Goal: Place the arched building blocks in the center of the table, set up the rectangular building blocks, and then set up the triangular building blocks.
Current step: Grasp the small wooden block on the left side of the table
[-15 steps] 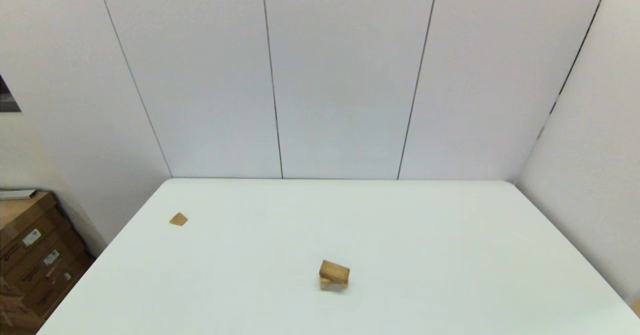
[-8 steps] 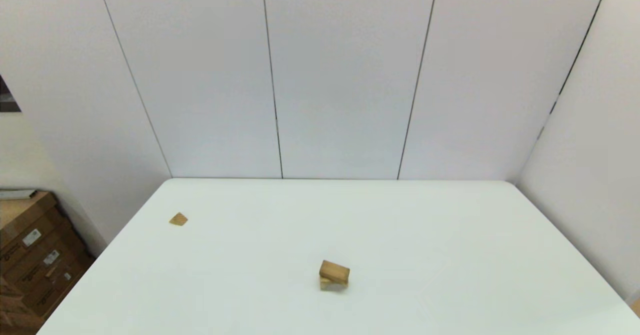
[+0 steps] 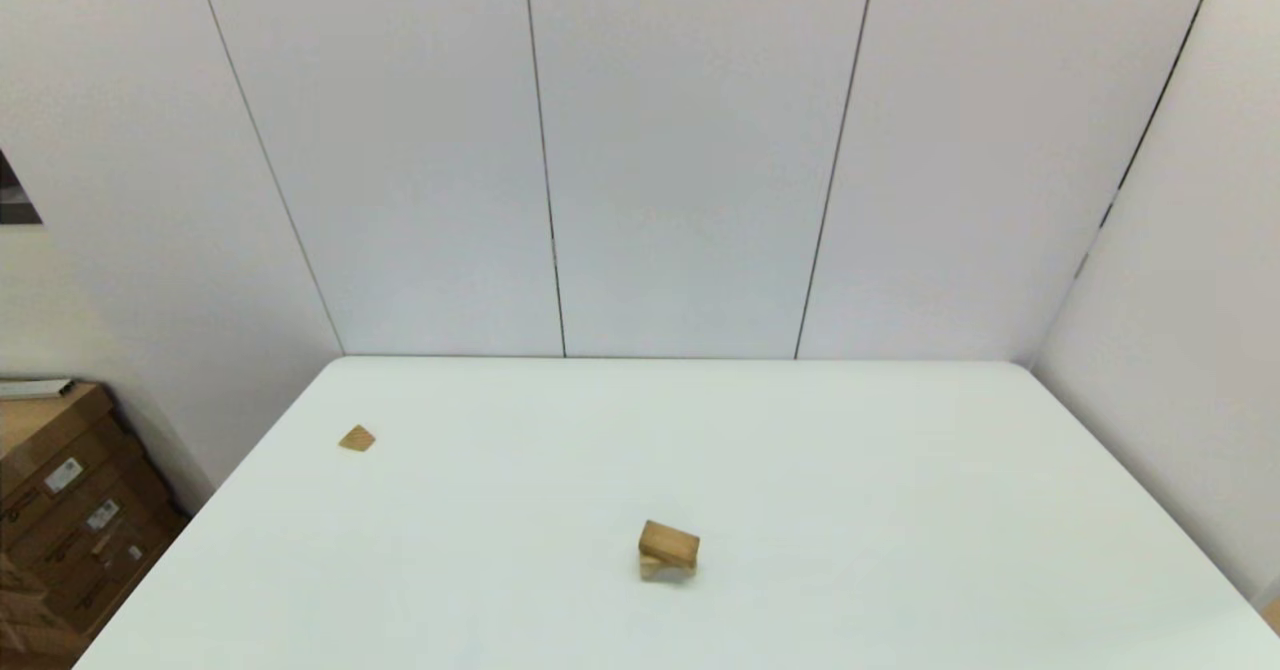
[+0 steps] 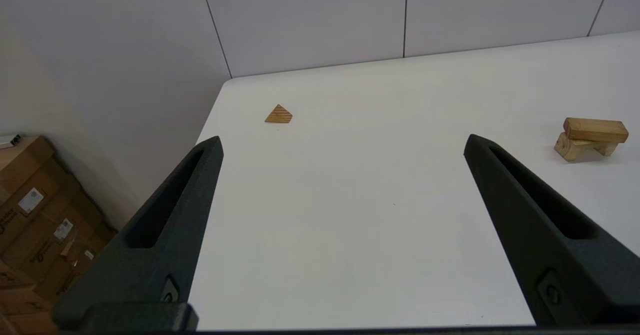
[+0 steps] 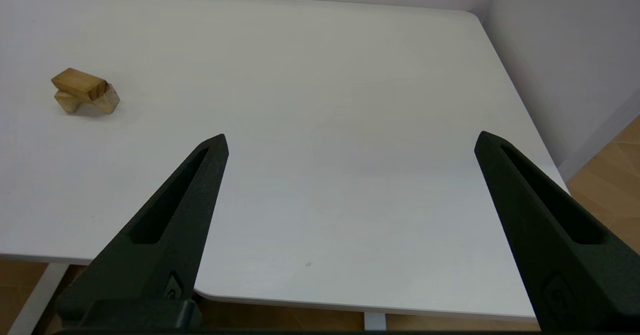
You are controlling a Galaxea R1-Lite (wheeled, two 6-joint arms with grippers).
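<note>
On the white table [image 3: 850, 470] the rectangular block [image 3: 670, 543] lies across the top of the arched block [image 3: 665, 570], near the middle and toward the front. The same stack shows in the left wrist view, rectangular block [image 4: 595, 129] over arched block [image 4: 575, 147], and in the right wrist view [image 5: 80, 84]. The triangular block [image 3: 357, 438] lies alone near the far left edge, also in the left wrist view [image 4: 278, 114]. My left gripper [image 4: 342, 142] is open, held back over the near left side. My right gripper [image 5: 350, 140] is open above the near right edge. Neither arm shows in the head view.
Cardboard boxes [image 3: 60, 510] stand on the floor left of the table. White wall panels [image 3: 680, 150] close off the back and right sides. The table's far right corner and wooden floor [image 5: 615, 175] show in the right wrist view.
</note>
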